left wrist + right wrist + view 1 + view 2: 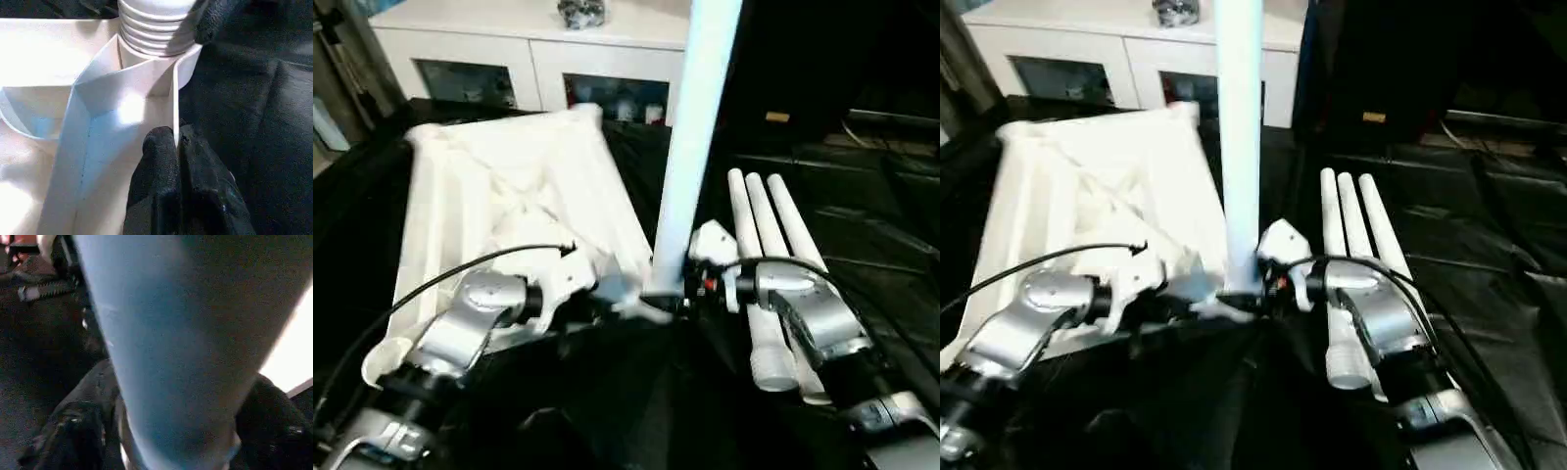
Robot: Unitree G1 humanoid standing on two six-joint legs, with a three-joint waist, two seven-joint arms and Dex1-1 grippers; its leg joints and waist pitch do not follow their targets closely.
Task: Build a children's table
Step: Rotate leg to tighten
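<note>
Step in hand: seating leg 1 in the tabletop's near right corner socket [156, 63]; judged from the ribbed thread end showing at the socket mouth, not yet fully home.
Tabletop [509, 196]: white, ribbed underside up, on the black cloth [862, 245], left of centre.
Upright leg [695, 147]: standing at the tabletop's near right corner, between my 2 wrists.
Spare legs [766, 235]: 3, lying side by side on the cloth to the right, threaded ends toward me.
Left gripper [176, 147]: clenched on the thin rim wall of the tabletop beside the socket, pinning it down.
Right gripper [166, 431]: fingers set on either side of the upright leg low on its shaft, grasping it.
Technique: keep the leg straight over the socket; any tilt risks crossing the threads. Turn in short strokes, re-grip low, press down lightly.
Hold-down: left grip should resist the tabletop twisting with the leg.
Risk: smooth tapered tube may slip in my fingers.
Background: white glass-door cabinet [529, 59] at the far side, not involved.
</note>
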